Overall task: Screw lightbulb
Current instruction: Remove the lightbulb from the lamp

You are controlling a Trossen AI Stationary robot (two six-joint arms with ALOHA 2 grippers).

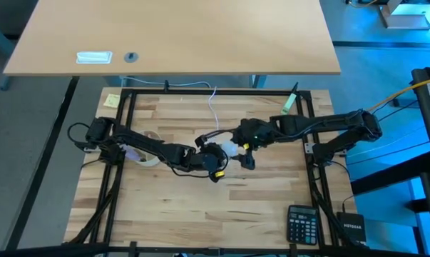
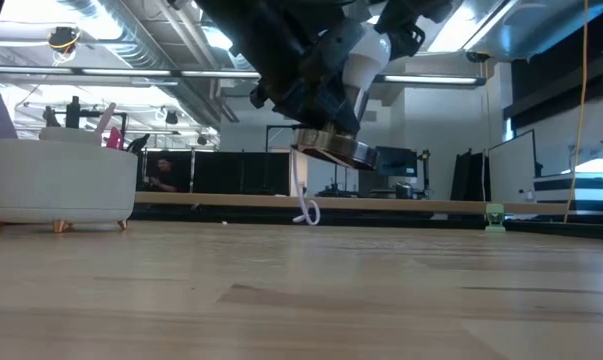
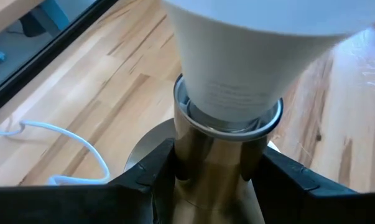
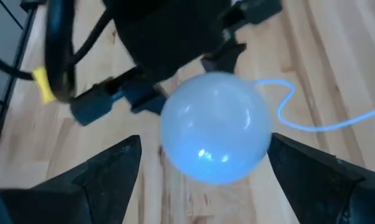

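The white lightbulb [image 1: 231,148] sits with its neck [image 3: 237,93] in a silvery metal socket [image 3: 215,155], held above the middle of the table. My left gripper [image 1: 215,154] is shut on that socket. The socket's round base disc [image 2: 333,148] is tilted, and its thin white cord [image 2: 303,205] hangs down to the table. My right gripper [image 4: 204,142] is open, one finger on each side of the bulb's round globe [image 4: 215,127]. A strip of table shows between one finger [image 4: 112,168] and the glass. My left gripper pinches the socket's metal barrel [image 3: 193,168] between its two fingers [image 3: 153,171], just under the rim where the bulb sits. The fingers lie across the barrel, coming from the table's left and slanting down. Socket and bulb are lifted clear of the table and tilted.
A black calculator [image 1: 302,223] and a black box [image 1: 354,227] lie at the near right corner. A white pot [image 1: 149,157] sits under the left arm. A yellow note [image 1: 112,101] and a green object [image 1: 289,103] lie at the far edge. The near middle is bare wood.
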